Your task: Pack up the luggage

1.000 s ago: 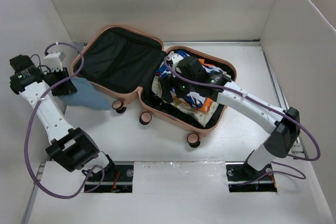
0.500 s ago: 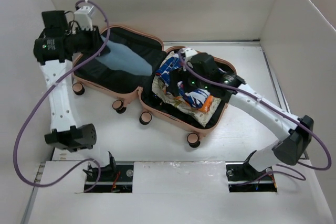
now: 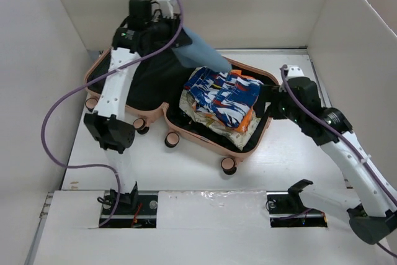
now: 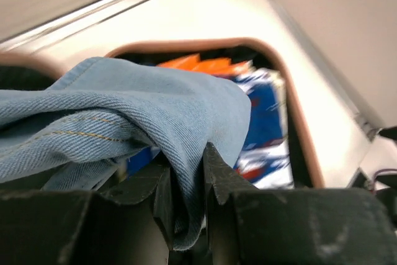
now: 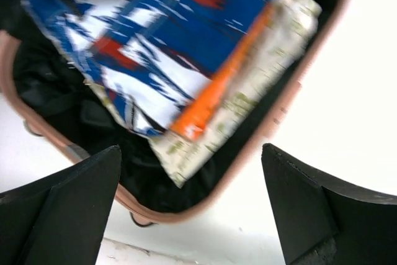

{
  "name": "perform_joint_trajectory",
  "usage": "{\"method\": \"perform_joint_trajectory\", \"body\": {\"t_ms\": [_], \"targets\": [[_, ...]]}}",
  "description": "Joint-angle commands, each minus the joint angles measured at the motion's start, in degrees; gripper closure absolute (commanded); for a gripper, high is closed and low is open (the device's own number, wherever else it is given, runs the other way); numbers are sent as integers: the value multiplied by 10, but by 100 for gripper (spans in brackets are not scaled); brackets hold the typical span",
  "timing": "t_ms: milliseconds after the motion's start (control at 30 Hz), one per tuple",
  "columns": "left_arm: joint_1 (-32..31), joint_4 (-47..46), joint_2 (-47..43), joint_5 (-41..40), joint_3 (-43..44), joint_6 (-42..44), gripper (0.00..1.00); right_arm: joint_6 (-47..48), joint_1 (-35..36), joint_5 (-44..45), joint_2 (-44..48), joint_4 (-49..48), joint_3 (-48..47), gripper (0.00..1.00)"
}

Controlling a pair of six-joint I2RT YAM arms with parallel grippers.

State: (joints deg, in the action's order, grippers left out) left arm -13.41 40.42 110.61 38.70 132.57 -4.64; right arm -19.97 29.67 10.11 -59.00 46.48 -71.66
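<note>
The luggage (image 3: 197, 139) lies open on the table, its black-lined lid half (image 3: 146, 88) on the left. The right half holds a folded blue, white and orange patterned cloth (image 3: 223, 94) on top of a cream printed one (image 3: 217, 126). My left gripper (image 3: 180, 40) hangs above the back of the luggage, shut on a piece of blue denim (image 3: 201, 57). The denim (image 4: 142, 103) is pinched in the left gripper (image 4: 186, 166) and droops over the patterned cloth (image 4: 263, 116). My right gripper (image 3: 271, 100) stands open and empty at the luggage's right edge. In the right wrist view that gripper (image 5: 191, 149) looks down on the patterned cloth (image 5: 167, 41) and the pink rim (image 5: 260, 147).
White walls close in the table on the left, back and right, with a loose white board (image 3: 347, 35) leaning at the right. Small black wheels (image 3: 229, 166) stick out from the luggage's near side. The arm bases (image 3: 133, 203) sit at the near edge.
My left arm swung from the table left of the luggage up over the lid, carrying the denim toward the right half. The right arm drew back from the clothes to the luggage's right edge.
</note>
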Motion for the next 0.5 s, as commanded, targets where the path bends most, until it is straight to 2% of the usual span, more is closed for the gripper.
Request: {"method": "perform_joint_trajectory", "body": {"t_ms": [0,100,200,267,467], "targets": [[-67,-185,-2,23,81,-89,100,-31,-19,46,46,63,11,2],[-126,-225,9,47,92,-105,100,-61,-30,78,92,113,16,2],[-140,-277,-21,118,19,-143,100,-81,-44,92,135,147,16,2],[-140,-273,-29,131,-43,-129,100,-88,-51,92,151,153,16,2],[-140,-36,3,139,-126,39,100,-88,-56,98,144,183,-3,2]]}}
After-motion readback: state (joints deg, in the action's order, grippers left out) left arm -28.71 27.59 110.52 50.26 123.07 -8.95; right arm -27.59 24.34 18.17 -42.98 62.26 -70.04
